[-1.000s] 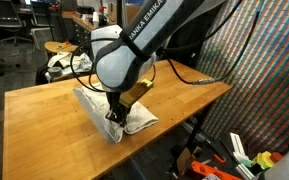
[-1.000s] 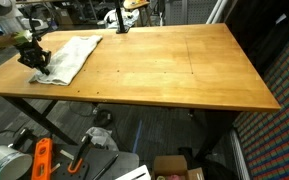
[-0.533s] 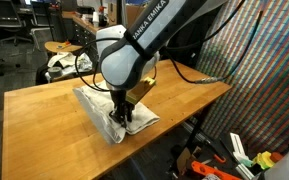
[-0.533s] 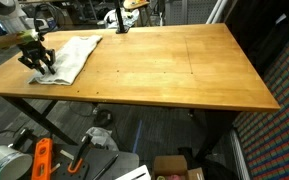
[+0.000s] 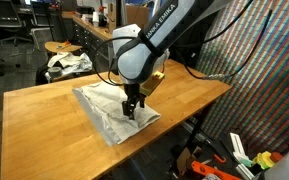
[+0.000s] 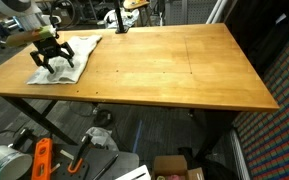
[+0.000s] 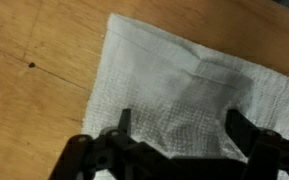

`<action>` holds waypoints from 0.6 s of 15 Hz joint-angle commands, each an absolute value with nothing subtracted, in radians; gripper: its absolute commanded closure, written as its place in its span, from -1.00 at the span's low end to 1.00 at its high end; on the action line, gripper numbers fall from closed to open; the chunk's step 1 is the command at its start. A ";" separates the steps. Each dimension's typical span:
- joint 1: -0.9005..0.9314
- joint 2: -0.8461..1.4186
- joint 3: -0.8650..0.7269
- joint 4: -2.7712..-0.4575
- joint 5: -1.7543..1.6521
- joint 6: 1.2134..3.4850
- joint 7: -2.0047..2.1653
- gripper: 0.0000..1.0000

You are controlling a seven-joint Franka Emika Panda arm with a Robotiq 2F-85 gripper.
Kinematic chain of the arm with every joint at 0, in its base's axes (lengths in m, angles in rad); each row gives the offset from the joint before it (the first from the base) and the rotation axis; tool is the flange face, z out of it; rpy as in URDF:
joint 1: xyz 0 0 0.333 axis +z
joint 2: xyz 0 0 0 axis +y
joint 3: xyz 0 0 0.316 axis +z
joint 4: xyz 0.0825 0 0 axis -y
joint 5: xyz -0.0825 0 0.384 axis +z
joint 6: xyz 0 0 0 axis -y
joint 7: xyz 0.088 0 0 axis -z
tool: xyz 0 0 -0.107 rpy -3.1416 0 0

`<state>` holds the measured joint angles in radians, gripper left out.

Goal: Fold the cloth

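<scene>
light: even, bright indoor | shadow: dark patch under gripper [image 7: 179, 128] on cloth [image 7: 144, 60], wrist view | focus: soft, coarse

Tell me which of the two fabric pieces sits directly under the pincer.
The flat white cloth spread on the wooden table, right below the open pincer. The other piece, a crumpled white-and-dark bundle, lies off the table beyond it.

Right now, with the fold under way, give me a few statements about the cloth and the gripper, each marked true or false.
1. The gripper is open, over the cloth. True.
2. The cloth hangs from the gripper. False: it lies on the table, not gripped.
3. The cloth sits in the middle of the table. False: it lies near the table's edge.
4. A fabric bundle sits beyond the table. True.
</scene>
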<state>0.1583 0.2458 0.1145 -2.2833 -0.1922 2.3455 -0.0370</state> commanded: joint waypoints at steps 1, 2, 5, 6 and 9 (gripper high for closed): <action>0.131 0.214 0.108 -2.312 -0.193 2.355 -0.098 -1.00; 0.126 0.209 0.109 -2.318 -0.189 2.354 -0.115 -1.00; 0.115 0.181 0.122 -2.345 -0.166 2.364 -0.159 -0.99; 0.116 0.166 0.128 -2.357 -0.152 2.364 -0.168 -0.99; 0.123 0.109 0.149 -2.398 -0.093 2.393 -0.179 -1.00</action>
